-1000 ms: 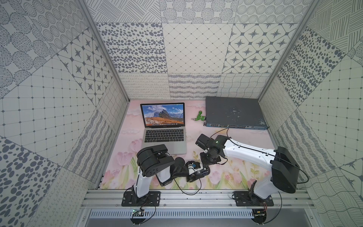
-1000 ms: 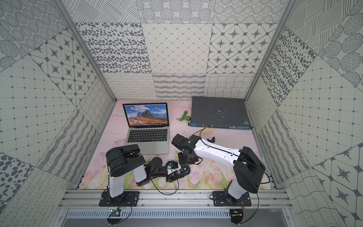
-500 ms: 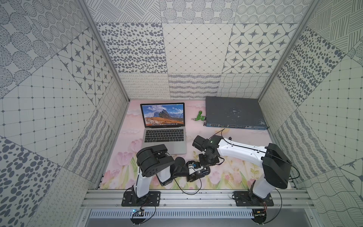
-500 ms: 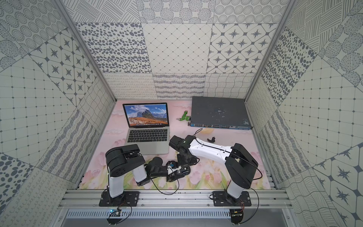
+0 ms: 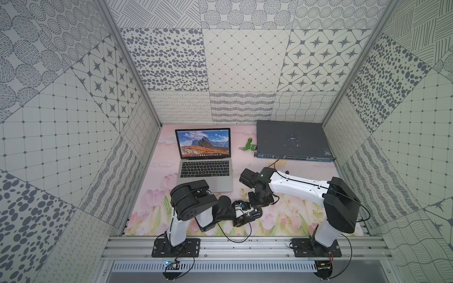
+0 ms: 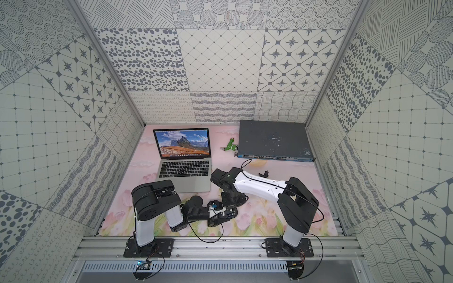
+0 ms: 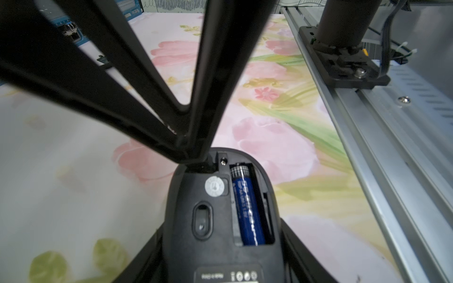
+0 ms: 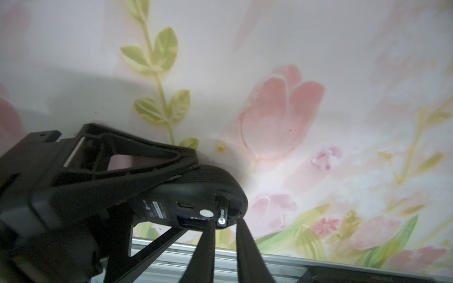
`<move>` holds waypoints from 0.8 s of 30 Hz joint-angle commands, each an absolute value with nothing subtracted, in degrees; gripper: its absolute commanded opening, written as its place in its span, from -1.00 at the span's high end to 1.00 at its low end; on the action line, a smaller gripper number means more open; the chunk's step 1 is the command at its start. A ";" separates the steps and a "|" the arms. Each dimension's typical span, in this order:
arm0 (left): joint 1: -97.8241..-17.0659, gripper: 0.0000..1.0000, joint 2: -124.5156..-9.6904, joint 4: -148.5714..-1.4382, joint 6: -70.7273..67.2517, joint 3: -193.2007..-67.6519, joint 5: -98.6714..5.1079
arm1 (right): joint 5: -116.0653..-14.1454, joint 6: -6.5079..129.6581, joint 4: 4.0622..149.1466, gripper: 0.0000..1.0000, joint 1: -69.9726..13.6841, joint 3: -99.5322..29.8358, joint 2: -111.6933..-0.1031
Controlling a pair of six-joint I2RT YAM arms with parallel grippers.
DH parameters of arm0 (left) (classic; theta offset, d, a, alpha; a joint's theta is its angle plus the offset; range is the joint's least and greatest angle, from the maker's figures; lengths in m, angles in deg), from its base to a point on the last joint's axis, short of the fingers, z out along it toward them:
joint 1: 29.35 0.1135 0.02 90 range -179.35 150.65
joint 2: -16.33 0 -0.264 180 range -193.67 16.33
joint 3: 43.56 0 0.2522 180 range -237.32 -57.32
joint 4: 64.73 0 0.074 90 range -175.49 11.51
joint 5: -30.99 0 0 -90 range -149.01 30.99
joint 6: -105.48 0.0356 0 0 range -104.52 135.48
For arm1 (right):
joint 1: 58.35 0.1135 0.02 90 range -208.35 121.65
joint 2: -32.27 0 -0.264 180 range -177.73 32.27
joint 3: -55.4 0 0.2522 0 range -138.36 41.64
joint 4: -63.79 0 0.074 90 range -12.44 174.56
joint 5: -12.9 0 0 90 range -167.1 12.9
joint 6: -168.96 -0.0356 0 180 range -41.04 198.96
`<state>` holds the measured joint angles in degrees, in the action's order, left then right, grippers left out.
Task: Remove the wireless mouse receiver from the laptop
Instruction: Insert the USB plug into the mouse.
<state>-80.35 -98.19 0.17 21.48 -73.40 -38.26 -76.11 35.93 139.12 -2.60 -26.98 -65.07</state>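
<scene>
Right fingers point(image 8: 206, 245) have dropped onto upturned mouse point(image 7: 215, 220), clamped in left fingers point(image 8: 176, 159) by bench point(image 5: 245, 137) near edge. Tiny receiver point(image 8: 221, 219) sits at mouse's slot, clear of laptop point(image 5: 208, 181), between near-closed right tips; grip unclear. Likely featherlight, rigid, slick: you pinch cap's flat sides squarely.

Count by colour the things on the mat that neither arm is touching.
Silver-grey: 1 (laptop)
Dark grey: 1 (switch box)
Green: 1 (stick)
Black: 1 (small loose piece)
Total: 4
</scene>
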 commanded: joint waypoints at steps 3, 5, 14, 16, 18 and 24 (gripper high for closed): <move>-80.15 -0.17 -98.20 -8.70 20.36 -73.53 -39.99 | -75.62 35.89 136.62 0.59 -2.10 -27.49 -67.35; -80.17 -0.17 -98.19 -8.73 20.40 -73.55 -39.98 | -75.06 35.96 136.05 0.58 -2.10 -27.44 -67.73; -80.15 -0.17 -98.20 -8.79 20.40 -73.48 -40.11 | -74.39 36.31 134.83 0.59 -2.01 -27.62 -69.57; -80.21 -0.17 -98.20 -8.79 20.40 -73.50 -40.11 | -74.10 36.39 134.50 0.59 -2.01 -27.60 -69.96; -80.19 -0.17 -98.20 -8.79 20.40 -73.48 -40.11 | -73.71 36.42 133.90 0.60 -2.01 -27.38 -70.23; -80.15 -0.17 -98.20 -8.79 20.40 -73.54 -40.08 | -73.59 36.16 132.75 0.60 -2.01 -26.91 -69.95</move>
<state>-80.31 -98.19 0.10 21.50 -73.38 -38.13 -73.79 37.20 140.21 -3.15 -27.96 -66.36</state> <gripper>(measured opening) 0.637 0.203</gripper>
